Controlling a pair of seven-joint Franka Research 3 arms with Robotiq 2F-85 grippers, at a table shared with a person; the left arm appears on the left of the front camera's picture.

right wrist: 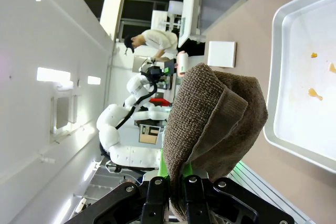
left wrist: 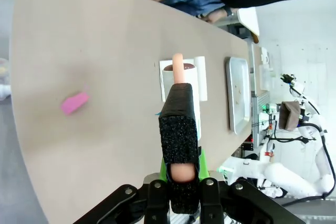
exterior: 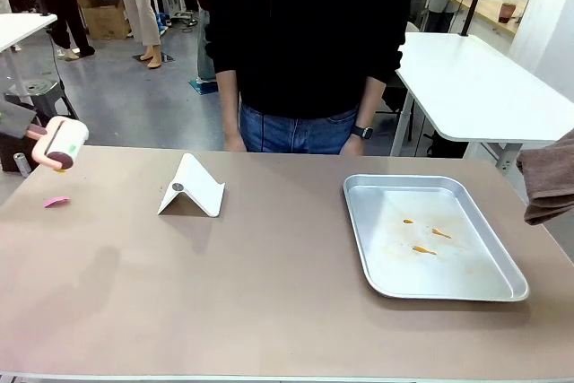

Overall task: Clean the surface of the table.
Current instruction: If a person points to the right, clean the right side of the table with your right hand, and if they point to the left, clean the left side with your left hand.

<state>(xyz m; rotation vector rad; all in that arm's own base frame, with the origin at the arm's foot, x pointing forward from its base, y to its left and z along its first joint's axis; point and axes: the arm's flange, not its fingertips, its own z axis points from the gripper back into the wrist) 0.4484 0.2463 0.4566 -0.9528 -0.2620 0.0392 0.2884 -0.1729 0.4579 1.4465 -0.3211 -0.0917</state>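
The brownish-taupe table (exterior: 269,284) spreads across the front view. At its left edge, my left gripper (exterior: 25,132) is shut on the pink handle of a lint roller (exterior: 61,143) and holds it well above the top. In the left wrist view the foam-padded fingers (left wrist: 179,129) clamp that handle, and the lint roller (left wrist: 181,74) points out over the table (left wrist: 79,35). A small pink scrap (exterior: 56,202) (left wrist: 74,103) lies below the roller. Off the table's right edge hangs a brown towel (exterior: 552,177). My right gripper (right wrist: 176,184) is shut on the towel (right wrist: 215,124).
A white folded stand (exterior: 191,187) sits left of centre. A silver tray (exterior: 377,266) with three orange bits lies on the right half. A person in a black top stands at the far edge, hands at their sides. White-topped tables stand behind.
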